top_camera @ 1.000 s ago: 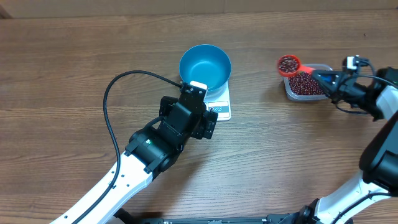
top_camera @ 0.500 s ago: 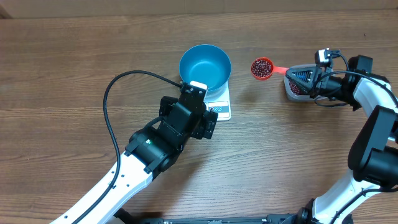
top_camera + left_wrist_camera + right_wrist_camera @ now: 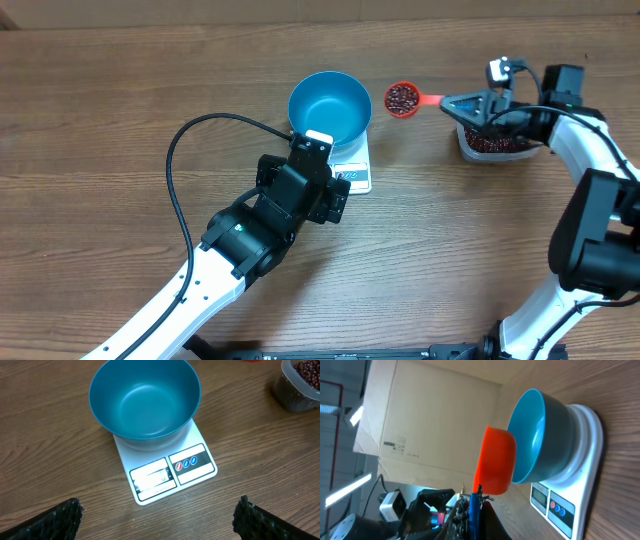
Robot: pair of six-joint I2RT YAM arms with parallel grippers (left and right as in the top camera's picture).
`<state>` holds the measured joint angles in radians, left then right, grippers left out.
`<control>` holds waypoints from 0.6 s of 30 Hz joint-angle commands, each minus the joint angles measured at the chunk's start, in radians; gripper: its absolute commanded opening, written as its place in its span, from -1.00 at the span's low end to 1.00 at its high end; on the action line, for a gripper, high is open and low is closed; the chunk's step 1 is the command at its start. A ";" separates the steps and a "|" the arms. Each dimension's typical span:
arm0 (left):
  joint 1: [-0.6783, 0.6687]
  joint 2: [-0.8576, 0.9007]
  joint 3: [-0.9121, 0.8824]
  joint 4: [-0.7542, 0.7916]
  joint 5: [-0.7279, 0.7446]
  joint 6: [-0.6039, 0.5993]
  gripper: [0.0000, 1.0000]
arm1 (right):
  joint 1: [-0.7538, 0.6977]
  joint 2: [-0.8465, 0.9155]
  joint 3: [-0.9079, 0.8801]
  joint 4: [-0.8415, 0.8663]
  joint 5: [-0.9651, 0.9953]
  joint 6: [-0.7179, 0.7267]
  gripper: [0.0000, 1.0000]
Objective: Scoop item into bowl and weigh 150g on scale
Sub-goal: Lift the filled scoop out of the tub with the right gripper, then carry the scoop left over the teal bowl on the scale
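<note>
Loaded scoop (image 3: 428, 99) hanging just right of the bowl (image 3: 330, 105)
Right claw (image 3: 462, 104) is clamped on the scoop handle with beans (image 3: 403, 97) heaped in it. The bowl sits empty on the scale (image 3: 353, 176) near the table's (image 3: 100, 120) far edge. Left claw (image 3: 330, 195) spread wide, holding nothing.

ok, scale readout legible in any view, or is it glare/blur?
Left wrist: scale sharp, but its display looks washed pale, no digits legible. Overhead: scale too small to read. Right wrist: picture turned sideways, display tiny near the edge, unreadable.
</note>
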<state>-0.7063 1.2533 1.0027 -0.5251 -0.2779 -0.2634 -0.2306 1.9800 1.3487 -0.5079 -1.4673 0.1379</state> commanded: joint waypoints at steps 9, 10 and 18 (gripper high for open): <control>-0.001 0.009 -0.007 0.002 -0.018 -0.014 0.99 | 0.134 0.008 0.027 0.235 0.066 0.294 -0.93; -0.001 0.009 -0.007 0.002 -0.018 -0.014 0.99 | 0.144 0.008 0.027 0.250 0.074 0.309 -0.93; -0.001 0.009 -0.007 0.002 -0.017 -0.014 0.99 | 0.214 0.008 0.027 0.298 0.155 0.311 -0.93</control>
<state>-0.7063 1.2533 1.0023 -0.5266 -0.2783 -0.2634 -0.0345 1.9800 1.3502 -0.2195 -1.3518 0.4316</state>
